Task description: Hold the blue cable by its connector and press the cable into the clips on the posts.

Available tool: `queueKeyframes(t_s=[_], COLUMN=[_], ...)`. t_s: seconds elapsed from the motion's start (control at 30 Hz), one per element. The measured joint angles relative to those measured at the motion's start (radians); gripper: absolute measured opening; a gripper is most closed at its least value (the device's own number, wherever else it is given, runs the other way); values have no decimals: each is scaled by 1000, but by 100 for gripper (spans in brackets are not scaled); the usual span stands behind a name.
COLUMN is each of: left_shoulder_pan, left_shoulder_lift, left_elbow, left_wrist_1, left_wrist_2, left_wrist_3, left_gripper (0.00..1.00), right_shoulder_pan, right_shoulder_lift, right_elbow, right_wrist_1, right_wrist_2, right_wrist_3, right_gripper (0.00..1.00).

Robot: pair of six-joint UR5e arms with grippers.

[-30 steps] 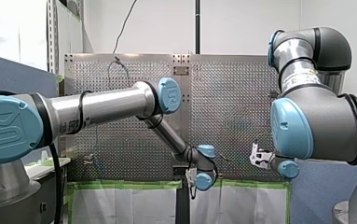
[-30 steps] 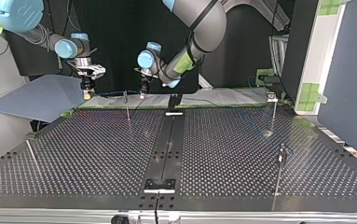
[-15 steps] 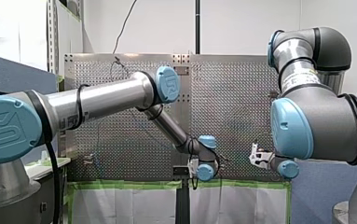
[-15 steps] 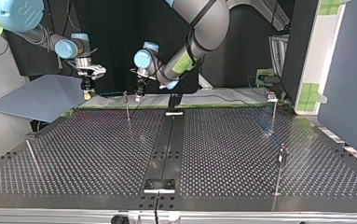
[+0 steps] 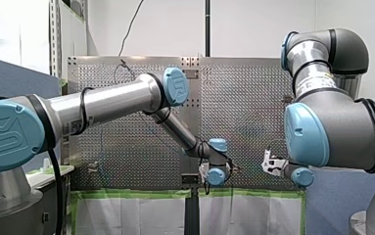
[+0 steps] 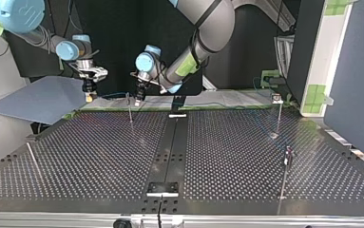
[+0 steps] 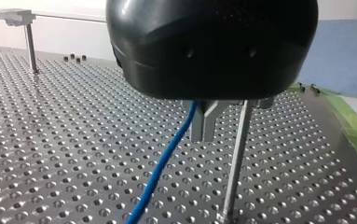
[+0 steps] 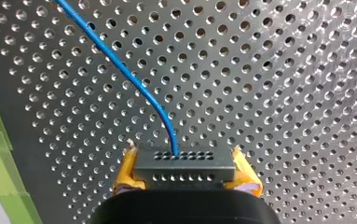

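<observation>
**Perforated tabletop, four posts, one blue cable**

The dark metal tabletop is drilled all over with small round holes. A smooth black strip runs down its middle and green tape lines its far edge.

In the top view, going left to right, four thin metal posts stand on it. These are a leaning post, a second post, a clip-topped post and a fourth post.

My right gripper hangs over the far left corner, beside a flat blue-grey panel. Its two yellow-padded fingers are clamped on either side of the connector, a dark rectangular block with two rows of tiny holes. The blue cable leaves the connector's top face and curves away above the tabletop, towards my left gripper, which sits just beside the second post.

In the left wrist view its two metal fingers are drawn together. The cable runs up against their side, and I cannot tell whether they pinch it. The cable sits in the clip on the fourth post.
</observation>
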Motion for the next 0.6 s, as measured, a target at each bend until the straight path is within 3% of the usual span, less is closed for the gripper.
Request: queueKeyframes(t_s=[0.3, 0.6], left_shoulder_pan=[4, 6], left_shoulder_lift=[-23, -75], left_elbow=[57, 80], left_wrist_1=[-38, -105], left_wrist_2=[5, -9], left_wrist_3=[-3, -1], left_gripper=[0, 0], right_shoulder_pan=[5, 28], right_shoulder_lift=[0, 0], right_elbow=[-53, -110], right_wrist_1=[40, 94], right_wrist_2=[-2, -2], right_wrist_3=[1, 3], right_gripper=[0, 0])
